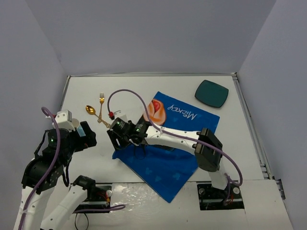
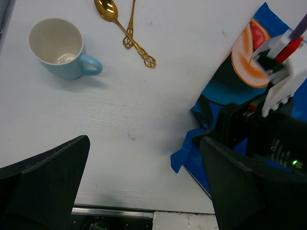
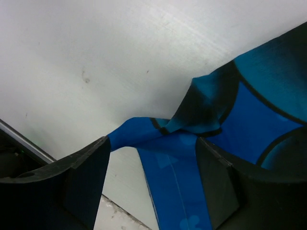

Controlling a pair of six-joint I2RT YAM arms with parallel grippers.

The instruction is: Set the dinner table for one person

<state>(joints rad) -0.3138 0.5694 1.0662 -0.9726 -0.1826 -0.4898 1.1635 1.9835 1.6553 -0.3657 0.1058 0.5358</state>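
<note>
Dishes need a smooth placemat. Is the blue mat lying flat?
Not fully: the blue mat is spread out, but its corner at the open right gripper is bunched into a raised fold.

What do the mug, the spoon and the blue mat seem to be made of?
The mug looks like glazed ceramic: pale blue outside, white inside, with a soft gloss. The spoon seems to be polished gold-coloured metal, since its bowl shines brightly. The blue mat is probably thin printed cloth: its corner lies crumpled in soft folds.
</note>
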